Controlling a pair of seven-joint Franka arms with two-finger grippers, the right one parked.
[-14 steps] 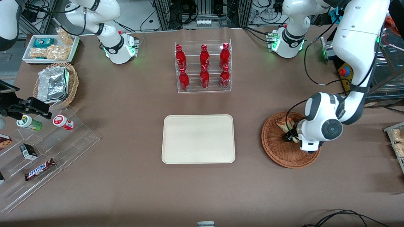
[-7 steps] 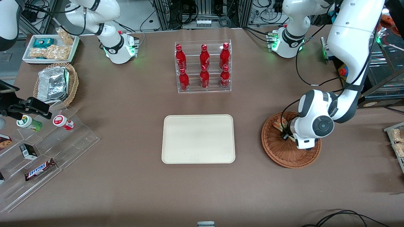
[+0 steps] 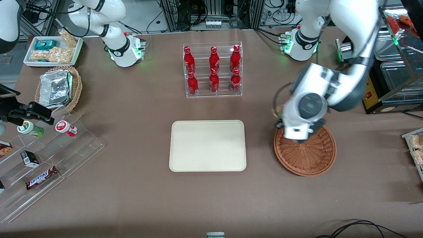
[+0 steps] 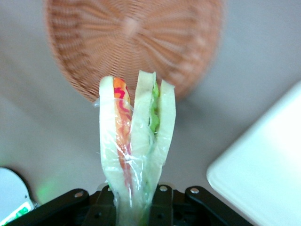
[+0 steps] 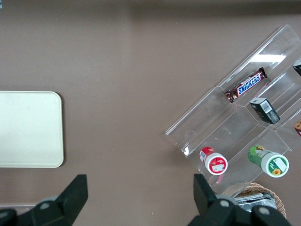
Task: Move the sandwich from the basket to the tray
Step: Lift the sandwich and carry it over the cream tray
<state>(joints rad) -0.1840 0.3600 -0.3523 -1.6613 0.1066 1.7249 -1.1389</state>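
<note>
1. Right of centre in the front view, the gripper (image 3: 279,120) hangs above the basket's (image 3: 309,155) upper-left rim; 1 second ago it was down inside the basket, nearer the frame's right edge.
2. Its fingers (image 4: 162,207) are clamped on the sandwich (image 4: 134,155), gripping the narrow end of the wedge so the bread and filling layers fan out away from them.
3. From the front, only a sliver of the sandwich (image 3: 280,110) shows at the wrist's left edge; earlier it lay in the basket beneath the gripper.
4. The basket (image 4: 134,44) has kept its place on the brown desk (image 3: 132,191), its weave now bare.
5. The tray (image 3: 207,145) sits at frame centre, unmoved, with nothing on it; one corner of it (image 4: 263,165) shows in the left wrist view.
6. At lower left in the front view, a clear stepped stand (image 3: 49,172) holds a bar marked "SNICKERS" (image 3: 41,177).
7. At upper centre, 6 red bottles (image 3: 213,69) stand in a clear rack, their lettering too small to read.
</note>
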